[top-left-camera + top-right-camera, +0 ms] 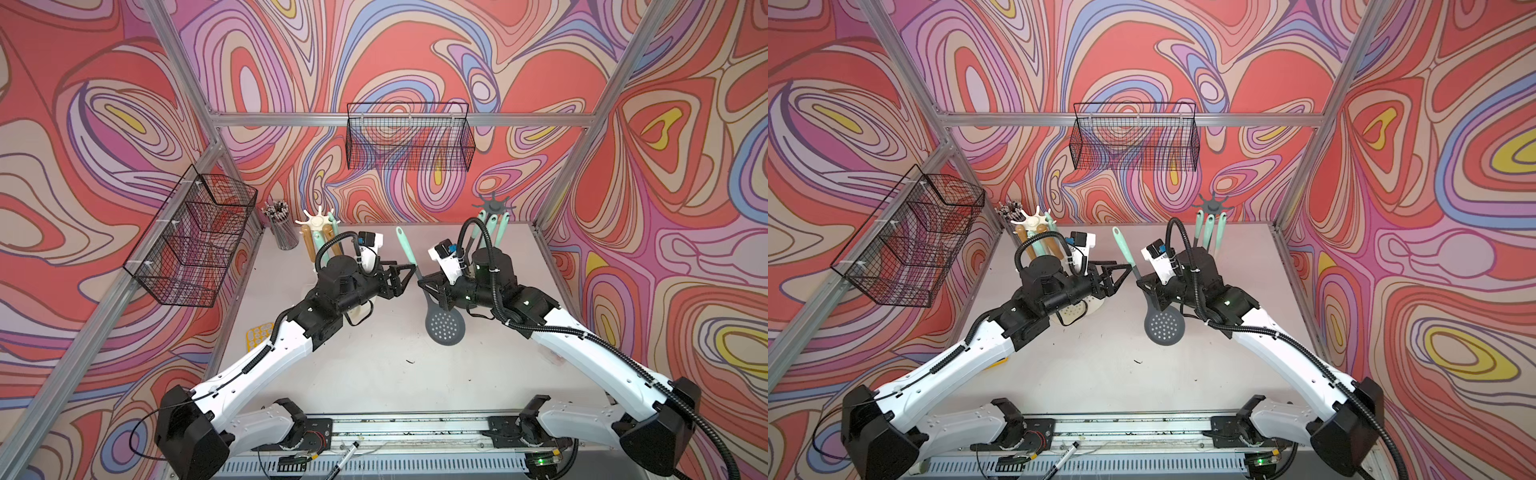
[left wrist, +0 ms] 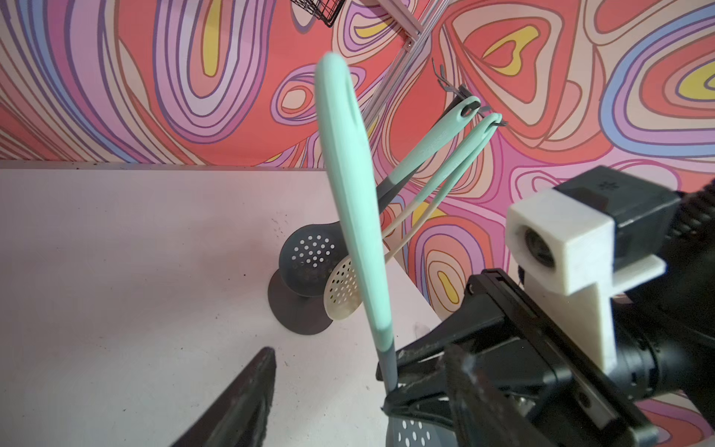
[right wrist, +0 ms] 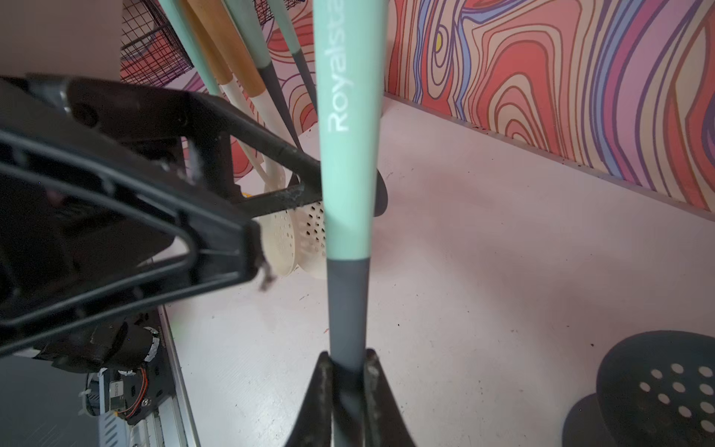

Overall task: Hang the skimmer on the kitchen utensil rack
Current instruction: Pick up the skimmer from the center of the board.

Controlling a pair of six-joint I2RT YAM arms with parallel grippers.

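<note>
Skimmer (image 1: 442,328) x1 clamped in R fingers (image 3: 323,394), L fingers (image 2: 240,402) apart at handle; rack (image 1: 493,205) holds 3 utensils (image 1: 493,227).

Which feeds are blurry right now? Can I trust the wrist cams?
Left wrist: the skimmer handle is soft, too close to the lens. Right wrist: handle lettering readable, right gripper fingertips blurred. Both top views: sharp, evenly lit.

Pale tabletop (image 1: 374,374) with mesh pen cup (image 1: 282,228), cream rack (image 1: 319,223), grey rack (image 1: 493,205), yellow grid piece (image 1: 257,333).
</note>
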